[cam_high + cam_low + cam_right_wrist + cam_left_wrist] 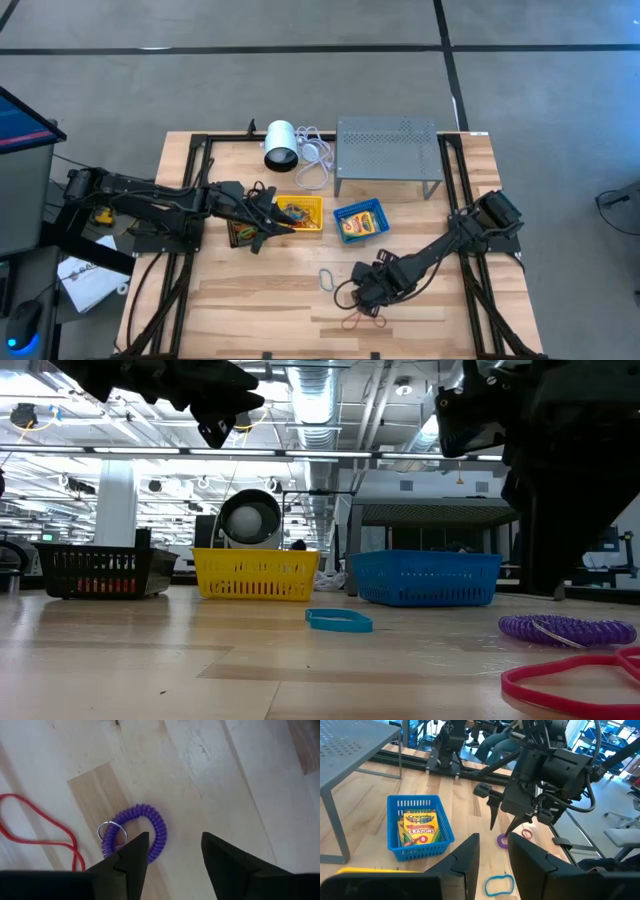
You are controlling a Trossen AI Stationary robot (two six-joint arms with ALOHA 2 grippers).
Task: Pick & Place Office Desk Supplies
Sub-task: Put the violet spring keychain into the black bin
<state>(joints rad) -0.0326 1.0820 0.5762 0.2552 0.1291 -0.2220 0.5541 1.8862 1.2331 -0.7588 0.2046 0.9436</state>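
Right pincer [172, 851] hovering released above purple coiled plastic wrist loop [150, 827] lying on wooden surface [210, 780] beside red rubber-band loop [40, 820] | left pincer [492, 857] hanging mostly shut, grasping nothing, over yellow plastic basket [300, 215]

Wooden table [250, 290], grey perforated metal rack [388, 148] at its far edge, white cylinder [281, 144] with coiled white cable [314, 160] beside the rack, monitor [22, 125] off the table's left

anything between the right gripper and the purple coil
Nothing visible. The right gripper hangs open above the purple coil, with part of the coil and bare table showing between its fingers. A red band lies beside the coil, clear of the gap.
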